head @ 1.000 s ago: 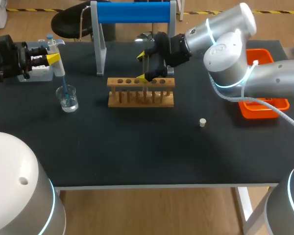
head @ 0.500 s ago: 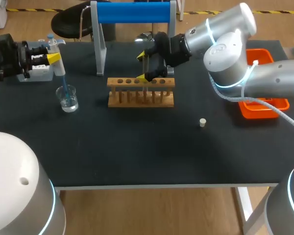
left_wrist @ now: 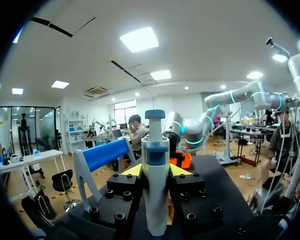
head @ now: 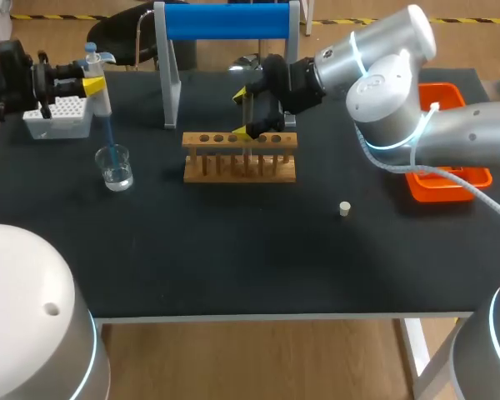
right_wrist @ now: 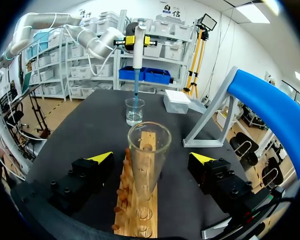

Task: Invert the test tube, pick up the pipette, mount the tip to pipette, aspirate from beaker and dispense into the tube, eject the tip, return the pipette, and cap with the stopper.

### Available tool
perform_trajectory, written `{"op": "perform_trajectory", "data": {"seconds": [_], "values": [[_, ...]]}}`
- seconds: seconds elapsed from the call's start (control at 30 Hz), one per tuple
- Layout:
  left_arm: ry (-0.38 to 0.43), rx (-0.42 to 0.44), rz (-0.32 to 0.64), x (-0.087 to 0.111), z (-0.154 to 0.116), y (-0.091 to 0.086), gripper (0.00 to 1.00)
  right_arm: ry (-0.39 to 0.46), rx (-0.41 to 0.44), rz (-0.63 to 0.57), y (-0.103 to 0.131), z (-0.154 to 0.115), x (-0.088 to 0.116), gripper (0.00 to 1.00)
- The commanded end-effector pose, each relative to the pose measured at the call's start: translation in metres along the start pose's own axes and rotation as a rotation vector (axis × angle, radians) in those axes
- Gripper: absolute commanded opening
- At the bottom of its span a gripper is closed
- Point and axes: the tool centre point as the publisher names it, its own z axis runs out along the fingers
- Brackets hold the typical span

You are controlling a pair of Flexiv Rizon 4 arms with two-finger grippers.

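Observation:
My left gripper (head: pixel 90 83) is shut on the white pipette (head: pixel 98 87), held upright above the glass beaker (head: pixel 115 167). Its blue tip (head: pixel 108 133) points down, with its end at the beaker's mouth. In the left wrist view the pipette (left_wrist: pixel 155 150) is clamped between the left gripper's (left_wrist: pixel 156 172) yellow tips. My right gripper (head: pixel 253 108) stands open around a clear test tube (head: pixel 248 112), which sits mouth up in the wooden rack (head: pixel 240 167). In the right wrist view the test tube (right_wrist: pixel 149 145) has a gap to each finger of the right gripper (right_wrist: pixel 150 161). A small stopper (head: pixel 344 208) lies on the table.
A white tip box (head: pixel 57 117) sits under my left arm at the back left. A blue-topped stand (head: pixel 225 21) rises behind the rack. An orange tray (head: pixel 446 179) lies at the right edge, under my right arm.
My left arm has risen with the pipette, drawing the blue tip up from deep in the beaker to its mouth and uncovering the tip box. The right arm has not moved.

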Motion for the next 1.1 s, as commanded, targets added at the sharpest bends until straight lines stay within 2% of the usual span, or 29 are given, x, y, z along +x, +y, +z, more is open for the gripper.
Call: {"op": "perform_trajectory", "data": {"seconds": [0.03,0.43,0.73,0.87,1.1], "values": [[-0.016,-0.031,0.012,0.008,0.001,-0.018,0.0,0.004,0.003,0.0,0.001,-0.001,-0.001,1.0],[0.0,-0.06,0.081,0.016,0.021,-0.066,0.0,0.004,0.003,0.0,0.001,-0.001,-0.001,1.0],[0.047,-0.065,0.095,0.023,0.066,-0.109,0.0,0.004,0.003,0.0,0.001,-0.001,-0.001,1.0],[0.046,-0.049,0.052,0.025,0.091,-0.129,0.0,0.004,0.003,0.0,0.001,-0.001,-0.001,1.0],[0.091,-0.034,0.046,0.031,0.126,-0.151,0.0,0.004,0.003,0.0,0.001,-0.001,-0.001,1.0]]}}
